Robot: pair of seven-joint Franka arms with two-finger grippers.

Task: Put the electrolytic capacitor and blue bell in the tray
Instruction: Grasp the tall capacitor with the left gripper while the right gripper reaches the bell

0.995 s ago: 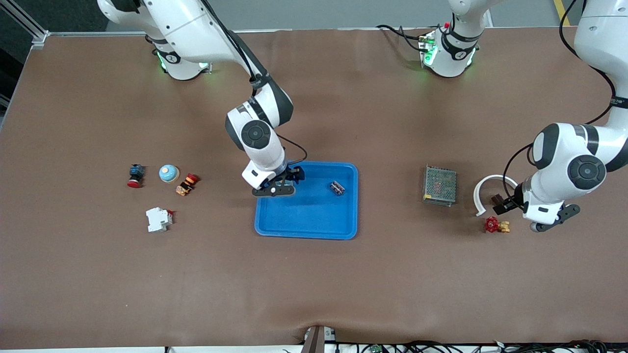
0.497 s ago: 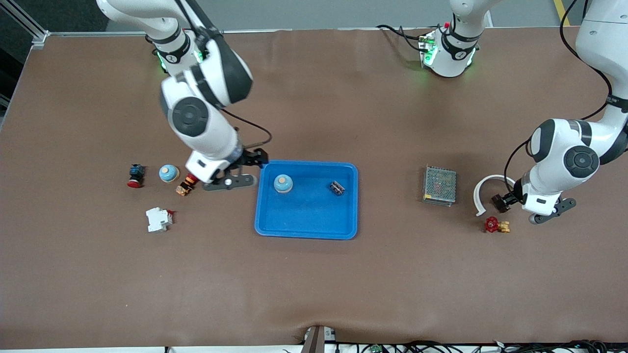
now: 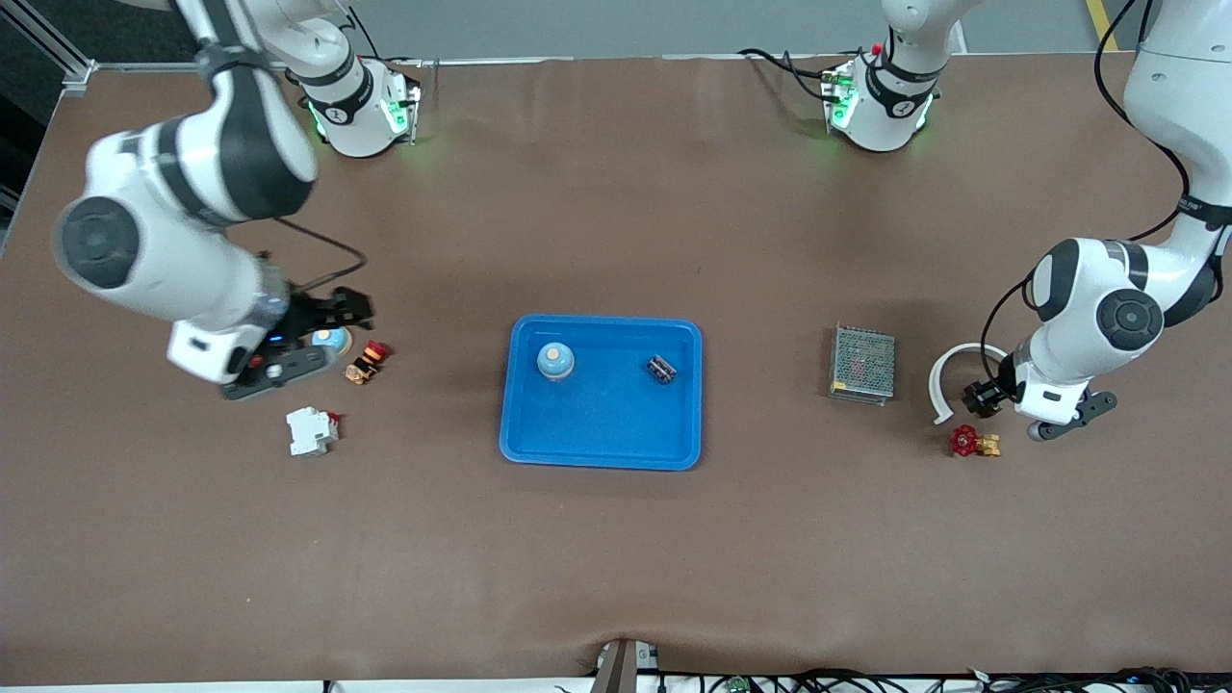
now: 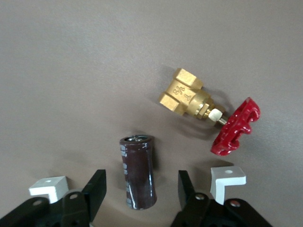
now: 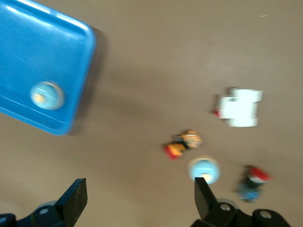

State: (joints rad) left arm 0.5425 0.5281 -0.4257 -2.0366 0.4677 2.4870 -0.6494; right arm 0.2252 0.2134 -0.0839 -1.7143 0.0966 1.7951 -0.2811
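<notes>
Over at the right arm's end of the table, the right gripper point(image 3: 289, 351) has swung away from the tray point(image 3: 520, 423), where it hovered a second ago, and now hangs with fingers spread wide and empty over a second blue bell point(image 3: 331, 339) and a red-capped button point(image 5: 253, 182). Just beside it lie an orange-and-red switch point(image 3: 368, 362) and a white breaker point(image 3: 311, 429). A blue bell point(image 3: 555, 360) it covered earlier now sits uncovered in the tray, well apart from that gripper, with a small dark part point(image 3: 660, 369) nearby. Past the mesh box point(image 3: 862, 364), the left gripper point(image 4: 141, 189) has sunk low beside the white ring point(image 3: 948, 371); its fingers are half drawn in around the electrolytic capacitor point(image 4: 138, 171) lying on the table, gaps showing either side. A brass valve point(image 4: 208, 118) lies just ahead of them.
</notes>
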